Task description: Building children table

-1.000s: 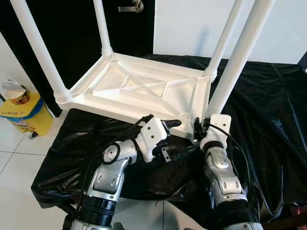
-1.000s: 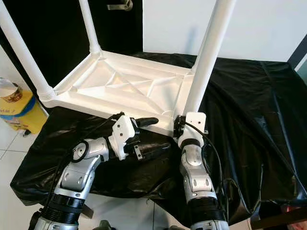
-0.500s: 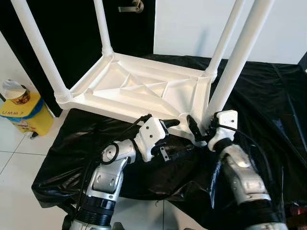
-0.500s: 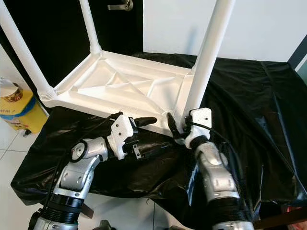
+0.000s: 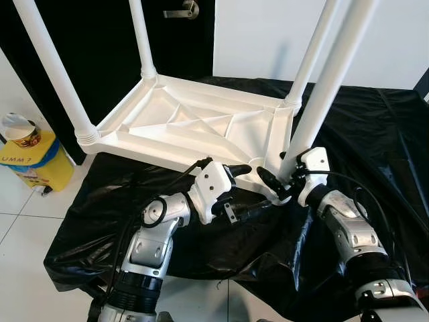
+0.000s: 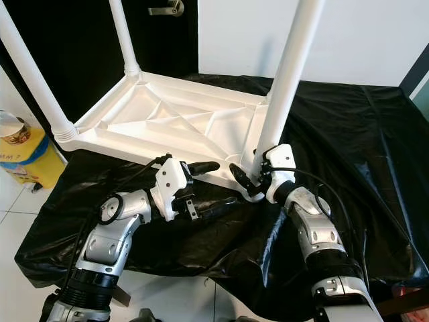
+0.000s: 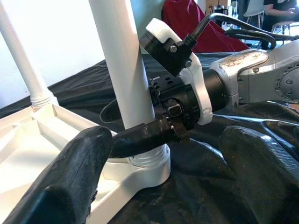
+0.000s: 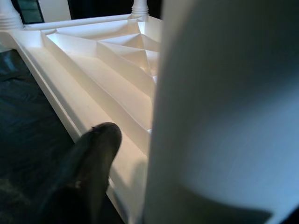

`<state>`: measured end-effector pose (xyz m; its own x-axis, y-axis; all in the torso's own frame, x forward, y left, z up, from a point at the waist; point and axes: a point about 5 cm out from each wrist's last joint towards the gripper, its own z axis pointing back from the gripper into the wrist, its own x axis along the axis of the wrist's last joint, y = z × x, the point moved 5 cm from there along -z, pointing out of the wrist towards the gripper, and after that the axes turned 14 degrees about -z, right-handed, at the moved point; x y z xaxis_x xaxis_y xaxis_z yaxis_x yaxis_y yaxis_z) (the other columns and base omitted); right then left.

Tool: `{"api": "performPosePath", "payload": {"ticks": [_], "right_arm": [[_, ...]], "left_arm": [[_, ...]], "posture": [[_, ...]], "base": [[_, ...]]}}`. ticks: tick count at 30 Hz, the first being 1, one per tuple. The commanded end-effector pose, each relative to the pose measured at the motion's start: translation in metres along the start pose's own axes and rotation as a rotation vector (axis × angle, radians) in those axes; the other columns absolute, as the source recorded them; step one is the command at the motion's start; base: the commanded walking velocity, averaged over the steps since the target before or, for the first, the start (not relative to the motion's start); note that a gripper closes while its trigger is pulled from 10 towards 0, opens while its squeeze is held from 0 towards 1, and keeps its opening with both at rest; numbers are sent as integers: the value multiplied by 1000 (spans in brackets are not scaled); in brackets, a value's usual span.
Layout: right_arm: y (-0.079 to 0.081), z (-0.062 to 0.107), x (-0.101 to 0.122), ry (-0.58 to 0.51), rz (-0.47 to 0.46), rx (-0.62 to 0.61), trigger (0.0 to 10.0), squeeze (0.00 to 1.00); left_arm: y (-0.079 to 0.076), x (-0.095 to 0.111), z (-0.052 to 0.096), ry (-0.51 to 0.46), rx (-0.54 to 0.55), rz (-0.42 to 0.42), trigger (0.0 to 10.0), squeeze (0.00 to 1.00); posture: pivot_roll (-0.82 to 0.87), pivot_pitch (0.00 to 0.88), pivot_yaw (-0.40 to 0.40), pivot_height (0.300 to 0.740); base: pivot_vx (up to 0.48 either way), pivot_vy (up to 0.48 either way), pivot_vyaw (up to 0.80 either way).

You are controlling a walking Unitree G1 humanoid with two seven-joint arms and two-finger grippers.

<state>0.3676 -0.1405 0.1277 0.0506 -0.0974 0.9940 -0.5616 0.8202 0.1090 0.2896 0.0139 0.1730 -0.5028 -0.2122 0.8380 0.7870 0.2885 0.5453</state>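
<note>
The right gripper (image 5: 281, 181) is closing its jaws around the bottom of the near right leg (image 5: 328, 80), just above the ribbed collar where that leg is seated in the corner of the upturned children's table (image 5: 194, 124). One black finger (image 7: 145, 135) is lying across the front of the leg in the left wrist view, while the far finger is hidden behind the white tube, so how firmly the grip is pressing cannot be told. In the right wrist view the leg is looming very close beside one finger (image 8: 91, 158), with the ribbed underside of the tabletop running away behind it.

The left gripper (image 5: 244, 191) is hovering just beside that same corner with its jaws standing wide and holding nothing; one finger is reaching along the tabletop's near edge and the other is lying lower, over the black cloth (image 5: 375, 147). Its two blunt fingertips (image 7: 70, 177) are framing the right gripper and the leg base.

The white plastic piece is lying upside down on the black cloth, its four legs pointing up: far right leg (image 5: 312, 54), far left leg (image 5: 142, 37) and near left leg (image 5: 53, 67). Behind it, a dark door (image 5: 100, 40) with a metal handle (image 5: 182, 9) is standing beside a white wall (image 5: 268, 33). On the tiled floor (image 5: 20, 221) to the left, a yellow container (image 5: 33, 161) is sitting with a tin (image 5: 23, 131) resting on top.
</note>
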Motion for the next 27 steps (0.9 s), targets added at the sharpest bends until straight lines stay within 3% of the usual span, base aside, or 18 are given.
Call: {"api": "performPosePath", "payload": {"ticks": [1,8,9,11,12,17,27], "right_arm": [[5,-2,-9,46,9,41,0,0],[2,0,-14,67,11,46,0,0],[-2,2,-15,77,21,21,7608,0],[-2,2,-15,77,21,21,7608,0],[-6,4,-17,80,22,-9,10000,0],[-18,10,-16,23,-1,-152,10000,0],[-14,9,-18,-22,-15,-264,10000,0]], "left_arm": [[19,-5,2,54,186,-8,10000,0],[19,-6,4,57,194,-10,10000,0],[19,-6,5,59,196,-10,10000,0],[19,-6,5,59,196,-10,10000,0],[18,-6,5,61,197,-9,10000,0],[17,-7,5,63,195,-3,10000,0],[15,-7,4,61,185,2,10000,0]], "posture": [[36,17,-67,740],[43,17,-71,740],[43,18,-72,740],[43,18,-72,740],[43,19,-72,740],[36,28,-68,740],[25,36,-54,740]], "base": [[0,0,0],[0,0,0],[0,0,0],[0,0,0],[0,0,0],[0,0,0],[0,0,0]]}}
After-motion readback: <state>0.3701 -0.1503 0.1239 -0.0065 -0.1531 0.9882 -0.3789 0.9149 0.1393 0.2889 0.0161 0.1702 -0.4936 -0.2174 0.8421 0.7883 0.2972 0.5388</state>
